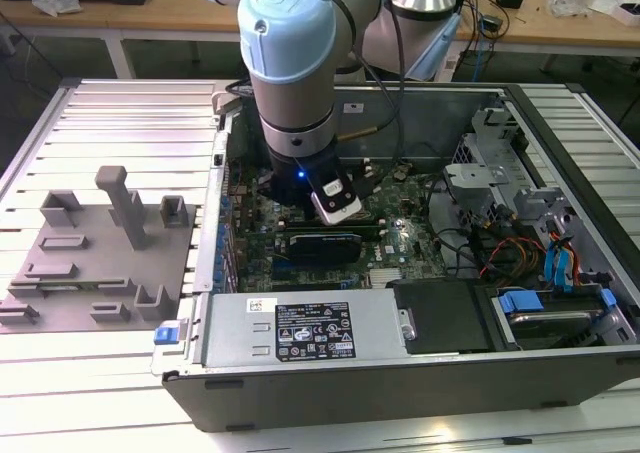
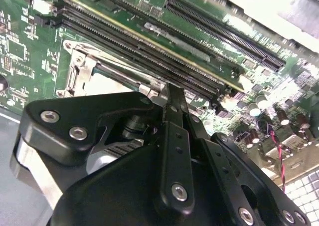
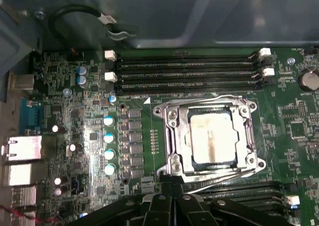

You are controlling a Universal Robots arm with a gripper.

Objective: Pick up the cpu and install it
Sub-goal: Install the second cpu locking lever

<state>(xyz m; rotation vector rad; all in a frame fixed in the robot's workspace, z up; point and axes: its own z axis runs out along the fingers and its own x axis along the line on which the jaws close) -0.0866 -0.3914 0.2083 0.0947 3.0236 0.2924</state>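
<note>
Hand (image 3: pixel 172 193) sits low inside the open PC case (image 1: pixel 330 373), over the motherboard (image 3: pixel 75 111). Fingers look drawn together, w/ nothing between them; tips just beside the near edge of the socket frame (image 3: pixel 172 131), touching or not I can't tell. The cpu (image 3: pixel 212 138) lies flat in the socket, silvery top up, retention frame down over its edges. Judged: lever-locking stage. To do it well, chip must stay level and square to the socket, corner mark lined up, zero downward force, no sideways nudge from the fingertips.
</note>
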